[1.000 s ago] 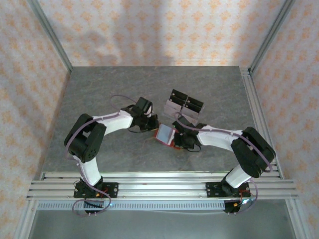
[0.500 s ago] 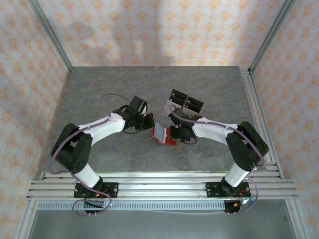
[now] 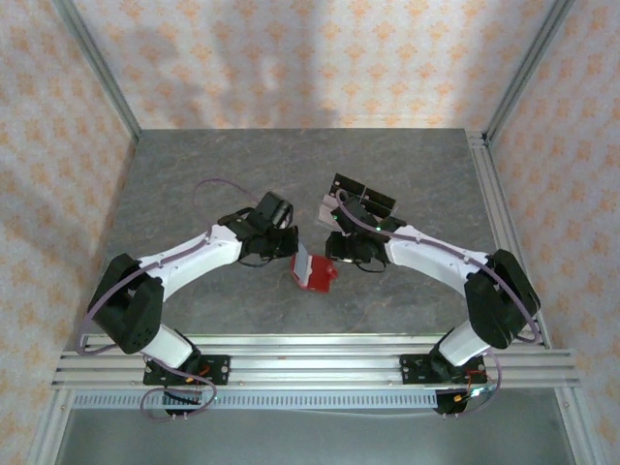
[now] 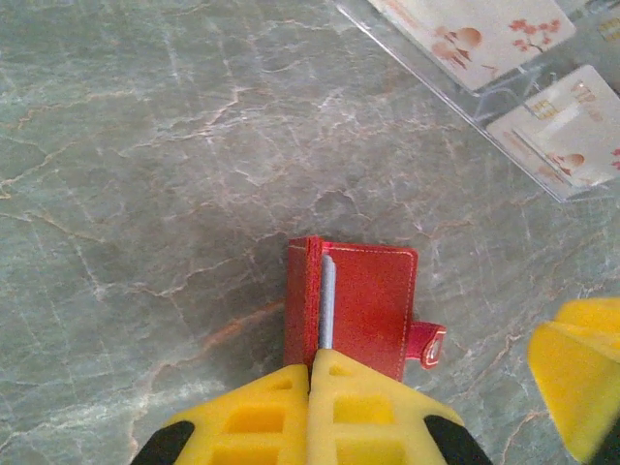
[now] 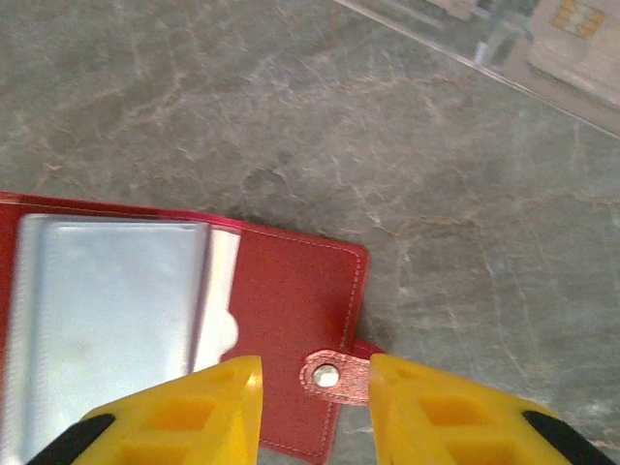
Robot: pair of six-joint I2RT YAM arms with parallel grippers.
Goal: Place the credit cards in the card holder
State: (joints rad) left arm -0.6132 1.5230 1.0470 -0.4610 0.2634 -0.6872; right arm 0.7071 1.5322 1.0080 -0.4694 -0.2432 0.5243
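**Soft red wallet pinched at one edge, cards waiting behind**

Nearest to the arm bases, the card holder (image 4: 366,295) is held up above the grey marble-patterned table (image 4: 145,145), between the two grippers. The left gripper (image 4: 312,373) is clenching its yellow fingers on the near edge of the card holder, where a thin grey leaf is running in between them. The right gripper (image 5: 315,380) is holding its fingers apart. The snap tab (image 4: 427,345) is sitting in the gap, and I cannot tell if either finger is touching it.

The card holder is looking light and soft. It is a thin folding piece of red leather-like material with pale stitching, so it is probably bending easily. In my judgement one gripper should be holding it at a stiff edge or near the fold. The tab is too small and floppy for a good hold. In the right wrist view it is lying open, showing a pale grey lining (image 5: 102,300) with a rounded cut at the pocket mouth, and the round metal snap is shining on the tab.

Farther back, well apart from the wallet, the credit cards (image 4: 480,34) are sitting in a clear stand (image 4: 441,82). They are pale, with pinkish printed shapes, and one is showing a gold chip. They are likely stiff, thin and slippery, so gripping them by the free upper edge seems the safest.
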